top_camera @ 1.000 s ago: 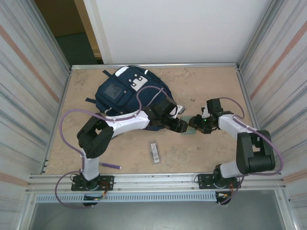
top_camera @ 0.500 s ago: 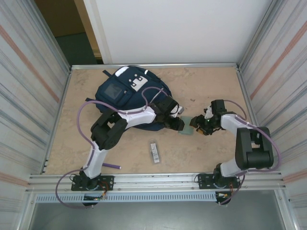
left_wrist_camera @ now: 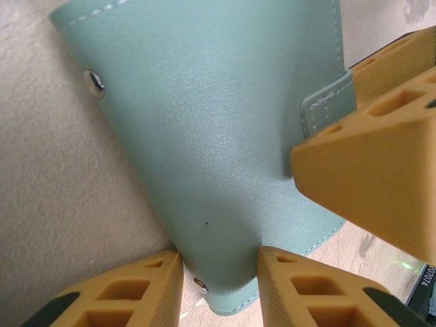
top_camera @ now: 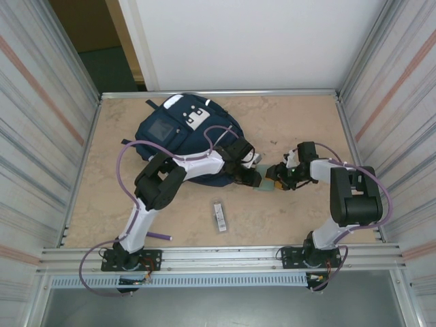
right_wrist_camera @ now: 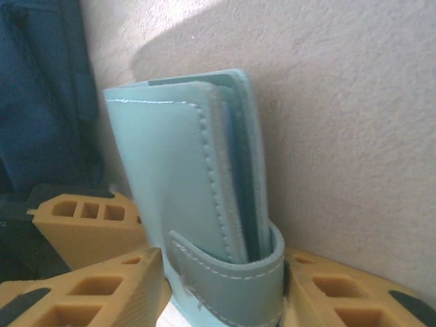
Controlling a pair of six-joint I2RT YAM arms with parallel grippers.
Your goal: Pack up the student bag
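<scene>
One student bag (top_camera: pixel 170 133) lies front-up at the left rear of the worktop (top_camera: pixel 293 122). One teal wallet (left_wrist_camera: pixel 218 136) is held by two grippers. The left gripper (left_wrist_camera: pixel 218 253) is part-closed on its corner, and the right gripper (right_wrist_camera: pixel 221 259) clamps its strap end. One purple pen (top_camera: pixel 158 236) and one small rectangular item (top_camera: pixel 219 216) lie nearer the arm bases.

The student bag (top_camera: pixel 178 133) blocks the far left of the table (top_camera: pixel 306 122). The left arm lies along the bag's near edge. The left end effector (top_camera: pixel 255 178) and right end effector (top_camera: pixel 276 178) meet mid-table, both clamped on a teal wallet (top_camera: pixel 266 185), so together they form a barrier across the middle. Open table lies far right, beyond the right arm. The near strip is also open, broken by a small barcoded strip (top_camera: pixel 219 216) and a purple pen (top_camera: pixel 158 236) near the left base. Ribbed metal walls (top_camera: pixel 41 150) close both sides.
</scene>
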